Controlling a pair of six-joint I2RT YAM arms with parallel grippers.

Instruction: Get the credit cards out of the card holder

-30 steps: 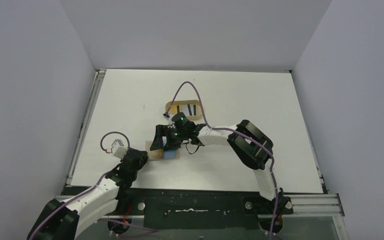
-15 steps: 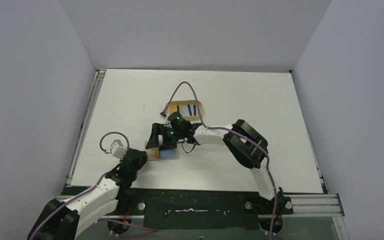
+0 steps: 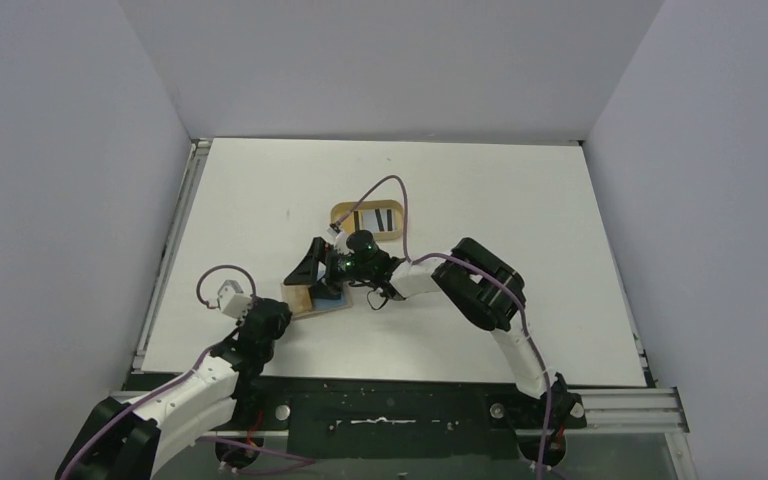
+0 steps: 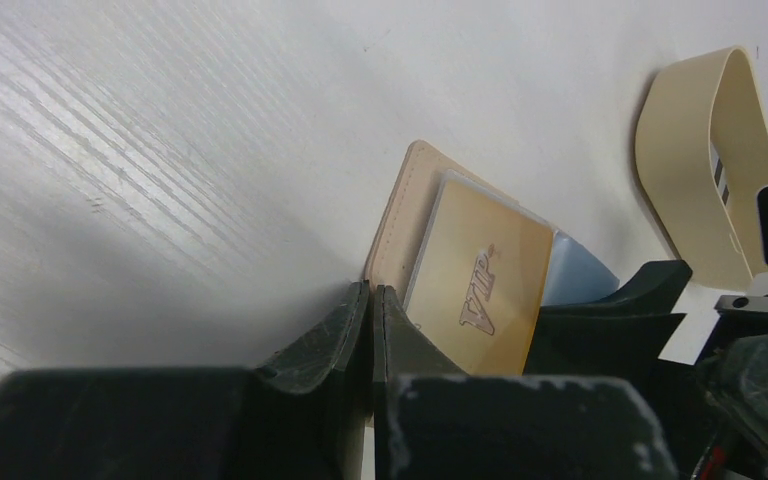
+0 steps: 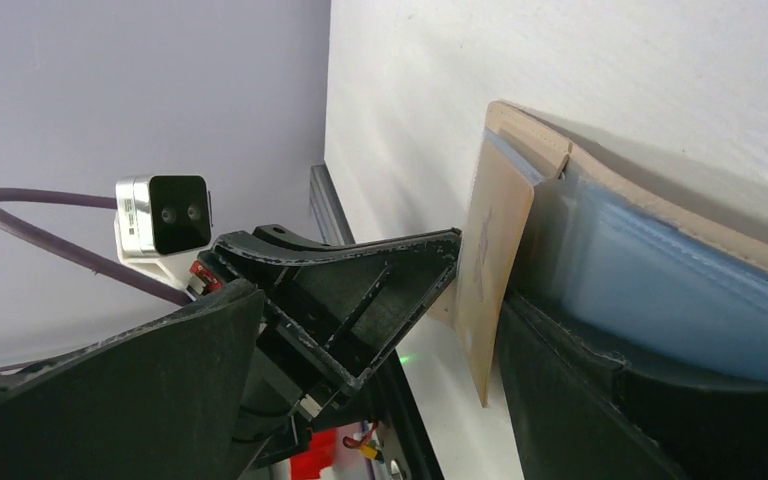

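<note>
We see a tan card holder [image 4: 397, 215] lying open on the white table [image 3: 480, 200], near an oval tan tray [image 4: 675, 130]. A gold card printed VIP [image 4: 480, 290] sticks out of the holder's pocket, beside its light blue lining [image 4: 578, 278]. The left gripper [image 4: 372, 300], fingers pressed together, touches the holder's near edge. The right gripper [image 3: 317, 283] is spread wide around the holder, one fingertip against the gold card. The tray holds a flat black-and-white striped piece [image 3: 375, 219].

White arm links [image 3: 185, 390], black joints [image 3: 485, 285], purple cables [image 3: 380, 185].
</note>
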